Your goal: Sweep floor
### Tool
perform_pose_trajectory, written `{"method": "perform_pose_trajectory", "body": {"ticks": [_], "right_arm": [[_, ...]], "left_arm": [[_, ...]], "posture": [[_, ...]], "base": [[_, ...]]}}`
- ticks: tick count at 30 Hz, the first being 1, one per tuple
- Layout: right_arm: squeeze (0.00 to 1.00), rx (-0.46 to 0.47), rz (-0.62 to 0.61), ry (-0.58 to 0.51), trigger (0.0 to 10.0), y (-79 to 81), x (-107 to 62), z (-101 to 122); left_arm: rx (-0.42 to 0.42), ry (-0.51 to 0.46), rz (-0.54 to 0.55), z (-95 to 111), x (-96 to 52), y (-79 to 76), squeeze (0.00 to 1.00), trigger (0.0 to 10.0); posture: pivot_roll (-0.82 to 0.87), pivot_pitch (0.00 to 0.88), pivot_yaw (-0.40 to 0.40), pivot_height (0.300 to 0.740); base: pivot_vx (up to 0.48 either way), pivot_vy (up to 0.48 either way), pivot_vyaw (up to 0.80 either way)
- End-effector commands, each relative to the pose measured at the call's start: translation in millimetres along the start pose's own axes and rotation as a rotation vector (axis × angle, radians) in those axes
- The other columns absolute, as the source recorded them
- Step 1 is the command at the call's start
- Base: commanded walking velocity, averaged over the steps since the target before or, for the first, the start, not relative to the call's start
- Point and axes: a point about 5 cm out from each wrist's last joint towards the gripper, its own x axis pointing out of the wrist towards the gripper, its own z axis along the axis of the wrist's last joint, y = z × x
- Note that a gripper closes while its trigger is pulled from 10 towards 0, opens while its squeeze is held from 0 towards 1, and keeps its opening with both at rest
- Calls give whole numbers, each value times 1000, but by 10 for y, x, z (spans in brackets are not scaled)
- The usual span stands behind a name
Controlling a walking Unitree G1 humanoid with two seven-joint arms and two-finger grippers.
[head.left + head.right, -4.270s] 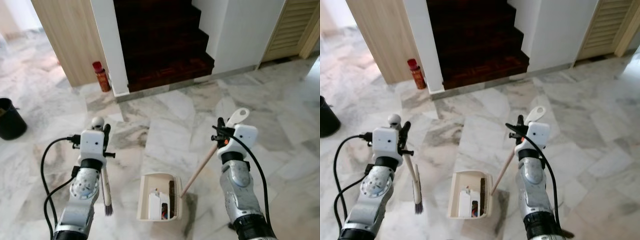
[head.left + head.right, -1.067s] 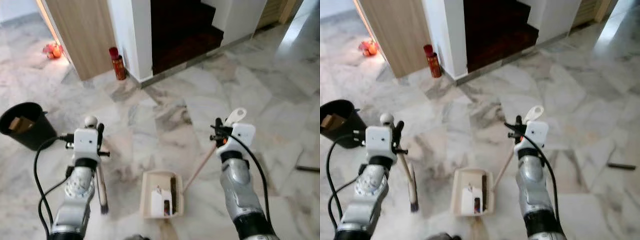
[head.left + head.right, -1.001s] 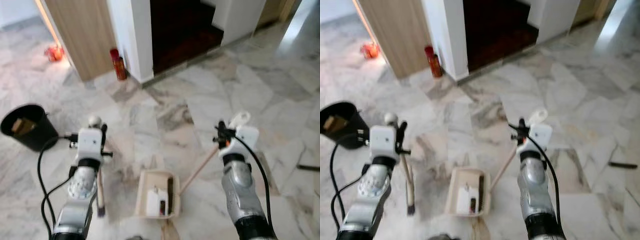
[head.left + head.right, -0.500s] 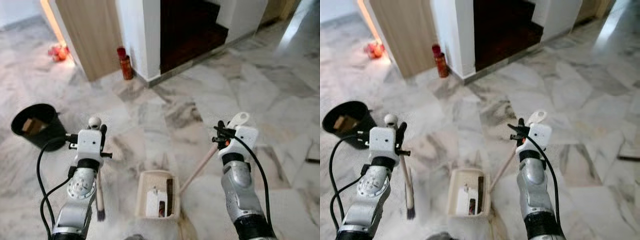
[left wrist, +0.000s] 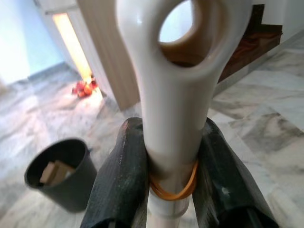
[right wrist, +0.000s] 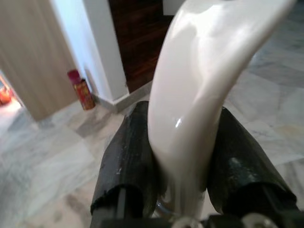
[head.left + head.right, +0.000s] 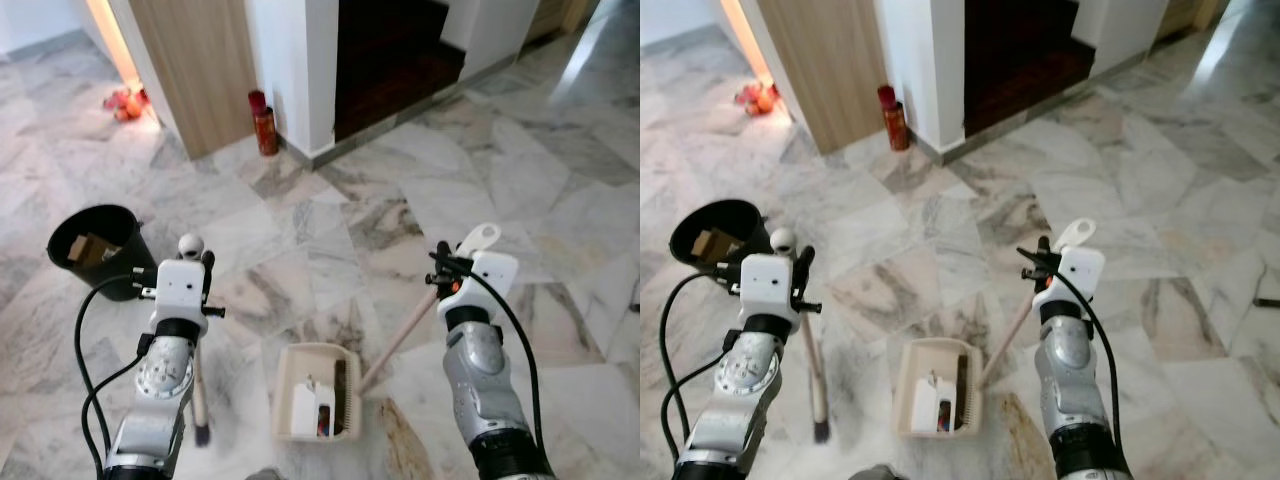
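The cream dustpan (image 7: 317,390) sits on the marble floor (image 7: 400,200), between the two arms and just in front of the robot. Its tray holds a white box and some dark bits. Its long handle (image 7: 400,335) slants up from the dustpan's right side to the right gripper (image 6: 183,156), whose two black fingers (image 6: 126,161) are clamped on the handle's cream upper end.

Left of the dustpan, the broom (image 7: 197,385) hangs nearly upright, bristles down near the floor and its looped handle top up. The left gripper (image 5: 171,175) is closed on that handle just under the loop, by an orange rubber band.

Ahead of the dustpan the floor lies open up to a white pillar (image 7: 295,60) and a dark stairway (image 7: 395,50). A red spray can (image 7: 264,124) stands at the pillar's base beside a wooden panel (image 7: 195,60). Far left of the dustpan stands a black bin (image 7: 98,250) with cardboard scraps inside. Open floor also stretches to the dustpan's right.
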Motion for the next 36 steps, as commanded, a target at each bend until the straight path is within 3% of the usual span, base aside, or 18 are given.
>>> {"method": "perform_pose_trajectory", "body": {"ticks": [1,12,22,36], "right_arm": [[0,18,26,-45,10000,98,35,99],[0,21,29,-44,10000,110,34,99],[0,9,45,-53,10000,130,33,111],[0,16,73,-53,10000,168,18,106]], "left_arm": [[29,-33,24,66,2,102,0,10000],[30,-34,24,75,3,103,0,10000],[16,-41,-2,84,-6,30,0,10000],[25,-27,3,68,-8,46,0,10000]], "posture": [[109,143,25,740],[109,149,27,740],[109,149,28,740],[110,150,29,740]], "base": [[0,334,0],[0,332,0],[0,0,0],[0,0,788]]}}
